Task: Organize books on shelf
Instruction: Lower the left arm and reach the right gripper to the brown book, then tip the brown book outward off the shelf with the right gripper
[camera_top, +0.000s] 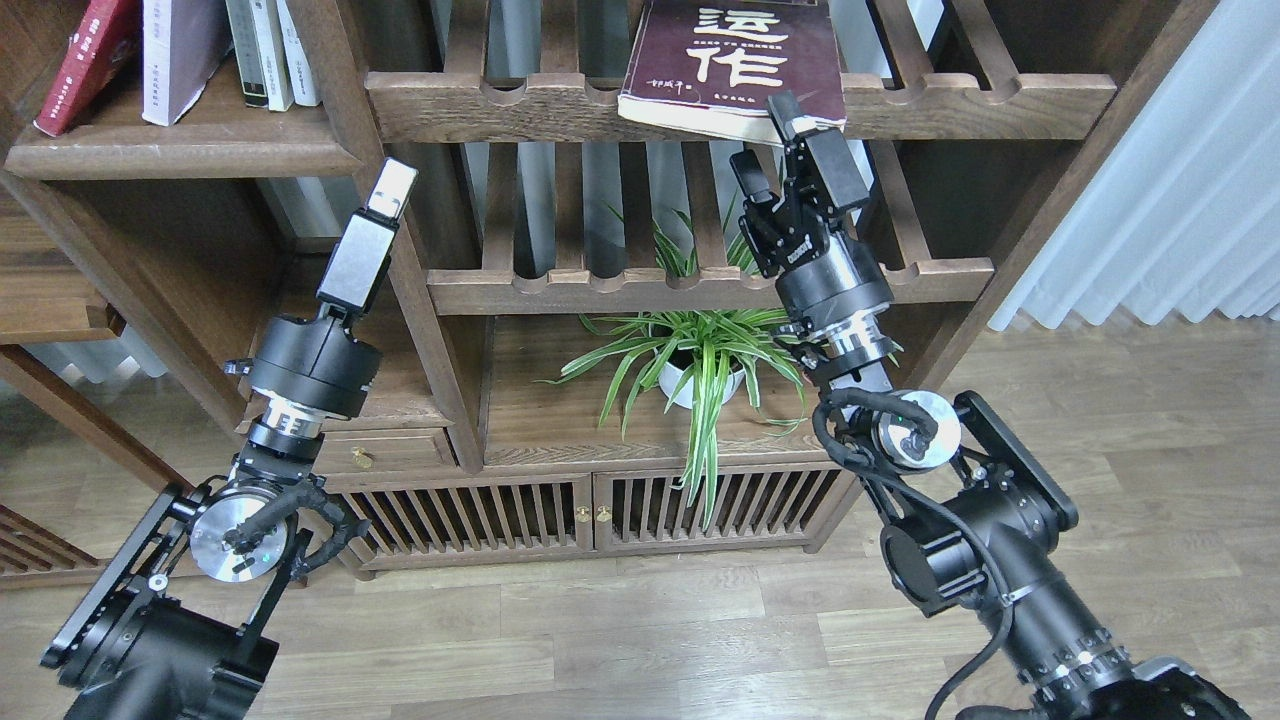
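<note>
Overhead, maroon book (735, 60) overhangs slatted rack (560, 105) above plant (700, 350)

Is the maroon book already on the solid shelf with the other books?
No, the maroon book lies on the slatted rack, while the solid shelf at upper left holds the others.

Maroon book (735, 60) on slatted rack (740, 105); plant (700, 360) below; several books (130, 55) on shelf (180, 150) left.
</note>
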